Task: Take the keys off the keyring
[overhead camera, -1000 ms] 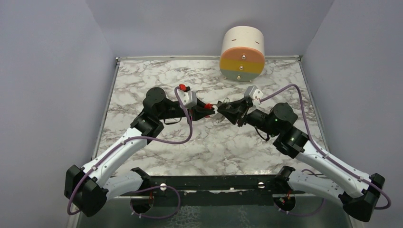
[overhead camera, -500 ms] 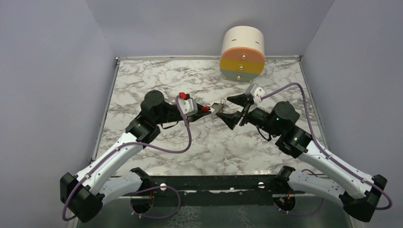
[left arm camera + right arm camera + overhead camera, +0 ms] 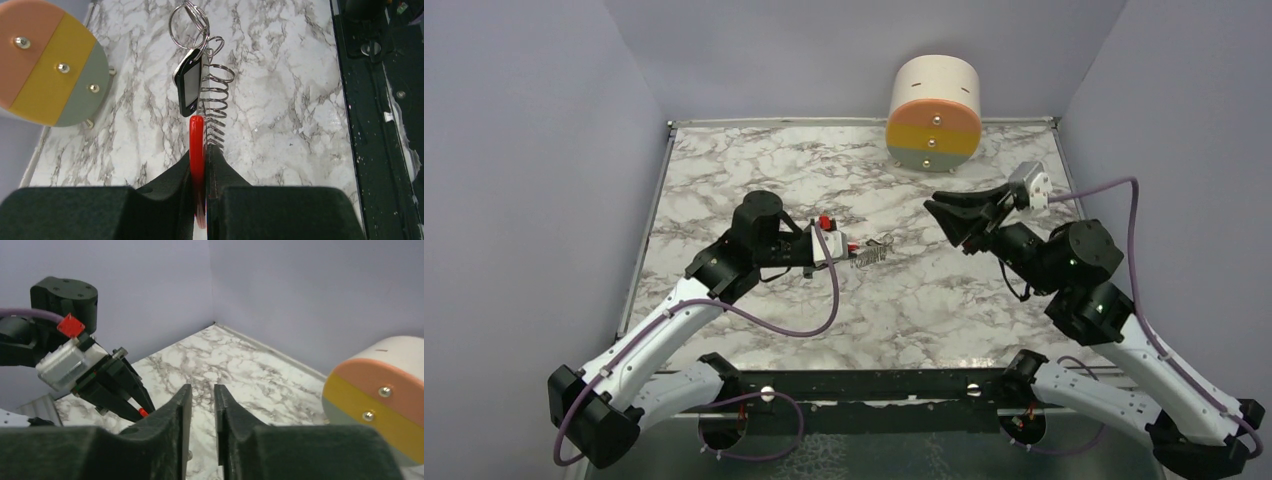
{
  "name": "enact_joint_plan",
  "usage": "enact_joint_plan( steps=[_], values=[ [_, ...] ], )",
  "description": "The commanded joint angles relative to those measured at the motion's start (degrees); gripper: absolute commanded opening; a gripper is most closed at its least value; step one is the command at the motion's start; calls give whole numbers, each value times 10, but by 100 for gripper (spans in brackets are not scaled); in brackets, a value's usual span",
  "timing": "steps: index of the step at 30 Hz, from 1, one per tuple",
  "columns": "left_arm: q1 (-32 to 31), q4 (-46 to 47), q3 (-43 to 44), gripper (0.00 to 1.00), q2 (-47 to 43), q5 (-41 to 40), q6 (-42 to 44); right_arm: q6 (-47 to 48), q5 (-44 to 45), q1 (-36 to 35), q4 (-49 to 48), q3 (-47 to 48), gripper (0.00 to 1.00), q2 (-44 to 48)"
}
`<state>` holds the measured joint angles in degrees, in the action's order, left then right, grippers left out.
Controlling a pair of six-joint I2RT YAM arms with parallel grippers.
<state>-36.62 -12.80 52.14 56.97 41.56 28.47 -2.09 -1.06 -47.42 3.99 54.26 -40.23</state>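
My left gripper [image 3: 848,256] [image 3: 205,150] is shut on the red plastic-headed key [image 3: 197,140], gripped edge-on between its fingers. From that key the rest of the keys hang out ahead over the marble: a silvery coiled metal strip [image 3: 875,253] [image 3: 218,102] and a dark oval tag with a grey centre [image 3: 188,82]. The keyring [image 3: 186,22], thin linked wire loops, sits at the far end of the bunch. My right gripper [image 3: 940,216] [image 3: 202,388] hovers to the right, well apart from the bunch. Its jaws stand a narrow slit apart with nothing between them.
A cream cylinder with a pink, yellow and grey face [image 3: 934,115] [image 3: 45,65] [image 3: 385,400] stands at the back of the marble table [image 3: 744,170]. Purple-grey walls close in three sides. The black base rail [image 3: 854,385] runs along the near edge.
The right gripper opened off the ring end of the bunch, narrowed again, and drew back up and to the right. The left gripper swung the bunch nearer and lower.
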Motion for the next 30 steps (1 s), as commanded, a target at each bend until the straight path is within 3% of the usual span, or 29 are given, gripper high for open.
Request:
enact_joint_plan(
  steps=[1,4,11,17,20,26,30],
  values=[
    [-2,-61,22,0,-9,19,86,-47,15,-1,119,99,27,-78],
    [-2,-67,17,0,-17,8,97,-58,-11,-1,193,160,27,-135],
    [-4,-109,31,0,-16,35,162,-86,-31,-1,230,169,34,-195],
    [-29,-191,95,0,30,-107,286,-112,-27,-1,217,145,47,-194],
    [-47,-260,148,0,84,-109,360,-135,-57,-1,187,119,54,-202],
    [-83,-299,183,0,145,-192,378,-155,-106,-1,184,118,61,-247],
    [-85,-298,184,0,136,-192,383,-158,-105,-1,201,121,61,-263]
  ],
)
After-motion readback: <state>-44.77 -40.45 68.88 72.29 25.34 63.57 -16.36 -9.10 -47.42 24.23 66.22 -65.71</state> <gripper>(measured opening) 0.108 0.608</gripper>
